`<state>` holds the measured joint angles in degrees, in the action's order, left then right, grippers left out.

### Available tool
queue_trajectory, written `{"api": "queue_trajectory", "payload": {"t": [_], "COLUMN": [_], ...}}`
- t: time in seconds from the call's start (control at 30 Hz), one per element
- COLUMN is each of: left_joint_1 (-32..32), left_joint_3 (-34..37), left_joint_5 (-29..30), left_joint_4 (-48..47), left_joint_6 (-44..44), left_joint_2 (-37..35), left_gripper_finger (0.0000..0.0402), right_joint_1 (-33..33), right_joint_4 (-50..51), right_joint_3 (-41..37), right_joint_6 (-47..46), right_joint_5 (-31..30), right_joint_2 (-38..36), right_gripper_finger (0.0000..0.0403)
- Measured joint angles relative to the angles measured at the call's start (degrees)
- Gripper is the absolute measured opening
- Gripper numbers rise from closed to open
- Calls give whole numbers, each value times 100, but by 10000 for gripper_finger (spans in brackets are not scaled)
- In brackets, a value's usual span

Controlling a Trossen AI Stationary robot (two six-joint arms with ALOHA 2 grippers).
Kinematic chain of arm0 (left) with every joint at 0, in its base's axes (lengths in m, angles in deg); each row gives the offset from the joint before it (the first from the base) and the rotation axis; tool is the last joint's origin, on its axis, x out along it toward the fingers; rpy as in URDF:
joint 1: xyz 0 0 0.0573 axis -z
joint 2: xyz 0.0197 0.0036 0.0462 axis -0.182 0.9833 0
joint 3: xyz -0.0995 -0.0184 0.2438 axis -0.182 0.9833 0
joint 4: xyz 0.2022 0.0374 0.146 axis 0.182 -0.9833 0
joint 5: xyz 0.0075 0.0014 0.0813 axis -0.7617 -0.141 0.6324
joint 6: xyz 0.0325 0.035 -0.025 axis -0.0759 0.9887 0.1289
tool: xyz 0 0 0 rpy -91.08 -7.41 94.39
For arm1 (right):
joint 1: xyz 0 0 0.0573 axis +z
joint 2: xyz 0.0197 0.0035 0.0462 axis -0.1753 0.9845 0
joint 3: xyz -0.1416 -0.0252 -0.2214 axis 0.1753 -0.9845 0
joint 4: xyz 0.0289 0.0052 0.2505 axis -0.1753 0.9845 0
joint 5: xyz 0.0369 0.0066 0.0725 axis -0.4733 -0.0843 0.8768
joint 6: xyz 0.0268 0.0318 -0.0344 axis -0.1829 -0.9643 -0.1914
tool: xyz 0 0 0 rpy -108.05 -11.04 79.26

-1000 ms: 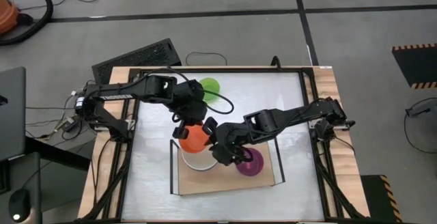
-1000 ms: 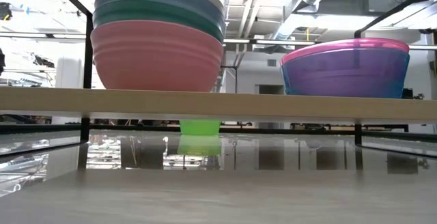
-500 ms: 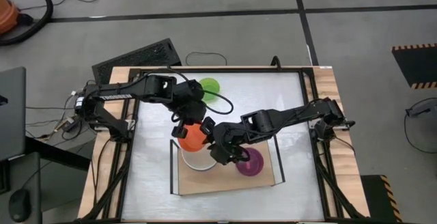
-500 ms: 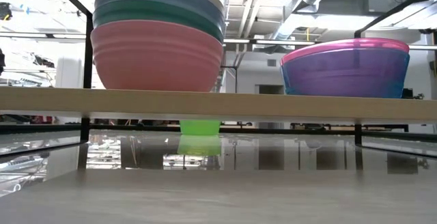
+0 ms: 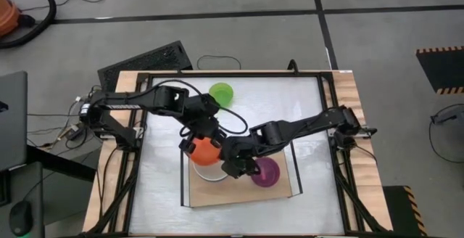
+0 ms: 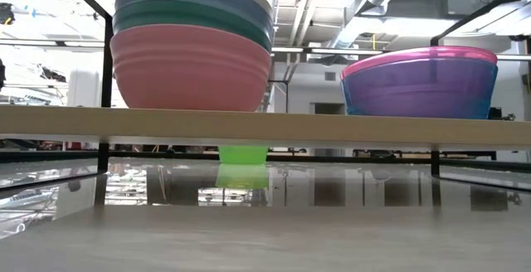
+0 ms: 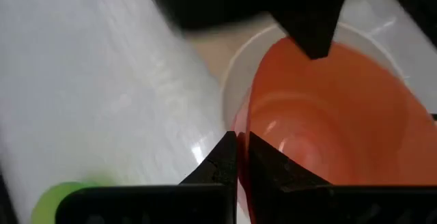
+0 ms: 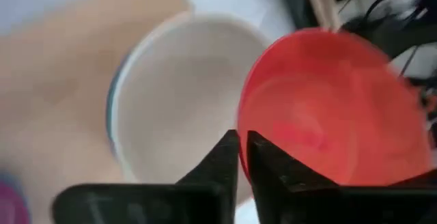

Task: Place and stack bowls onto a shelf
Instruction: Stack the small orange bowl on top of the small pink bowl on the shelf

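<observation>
An orange-red bowl (image 5: 204, 151) is tilted over a white-topped stack of bowls (image 5: 211, 170) at the left end of the light-wood shelf (image 5: 243, 193). In the low view this stack (image 6: 191, 48) shows pink, teal, blue and white. My left gripper (image 5: 197, 138) is shut on the orange-red bowl's far rim. My right gripper (image 5: 226, 153) is shut on its right rim. A purple bowl (image 5: 266, 171) sits on the shelf's right part. A green bowl (image 5: 221, 91) rests on the white tabletop at the far side. My left gripper pinches the orange-red bowl's rim (image 7: 247, 118), one finger inside the bowl and one outside. The bowl is tilted, above the white bowl (image 7: 235, 60). My right gripper pinches the right rim (image 8: 244, 118) of the orange-red bowl, one finger inside and one outside. The bowl is tilted beside the white bowl's opening (image 8: 184, 94).
Thin black wire frames (image 5: 181, 176) rise at the shelf's short ends. A wooden border with black rails (image 5: 130, 158) runs around the white tabletop. A keyboard (image 5: 145, 62) lies beyond the far left corner. Bare tabletop lies at the far right (image 5: 290, 100).
The left gripper has moved a little toward the table's near edge and the right gripper has come down a little, keeping hold of the orange-red bowl. The bowl now sits slightly lower in the picture, closer over the white-topped stack. The stacks on the shelf have stayed still.
</observation>
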<state>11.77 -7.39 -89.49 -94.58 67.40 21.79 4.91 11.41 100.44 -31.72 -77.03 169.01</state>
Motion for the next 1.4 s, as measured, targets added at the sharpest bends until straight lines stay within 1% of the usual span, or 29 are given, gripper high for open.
{"api": "queue_trajectory", "payload": {"t": [0.1, 0.17, 0.23, 0.4, 0.6, 0.67, 0.8, 0.87, 1.03, 1.1, 1.2, 1.27, 1.4], "left_joint_1": [72, 104, 92, 93, 100, 100, 102, 108, 157, 191, 245, 259, 261], "left_joint_3": [0, 0, 1, -4, -7, -7, -7, -7, -9, -15, -153, -266, -520], "left_joint_5": [96, 235, 186, 294, 318, 290, 201, 134, 187, 328, 789, 1058, 1312], "left_joint_4": [-14, 26, 40, 27, 111, 121, 126, 128, 167, 148, 0, -26, -148], "left_joint_6": [83, 128, 116, 76, -79, -79, -38, 6, 4, 5, -26, -66, -87], "left_joint_2": [8, 70, 108, 82, 30, 10, -45, -78, -91, -97, -97, -104, -104], "left_gripper_finger": [0, 0, 0, 0, 1, 6, 42, 68, 140, 167, 199, 217, 242], "right_joint_1": [6, 50, 71, 130, 184, 198, 223, 223, 223, 223, 217, 220, 221], "right_joint_4": [-147, -74, -114, -136, 99, 93, 188, 244, 329, 324, 350, 408, 466], "right_joint_3": [20, -5, -3, -3, 262, 287, 386, 435, 482, 482, 484, 484, 484], "right_joint_6": [31, 61, 58, 41, -209, -278, -453, -511, -611, -647, -765, -810, -939], "right_joint_5": [-367, -569, -683, -935, -1023, -1041, -1051, -1053, -1066, -1073, -1093, -1114, -1138], "right_joint_2": [232, 266, 310, 311, 312, 313, 318, 318, 318, 318, 318, 316, 314], "right_gripper_finger": [21, 20, 20, 20, 20, 20, 20, 20, 20, 20, 20, 20, 20]}}
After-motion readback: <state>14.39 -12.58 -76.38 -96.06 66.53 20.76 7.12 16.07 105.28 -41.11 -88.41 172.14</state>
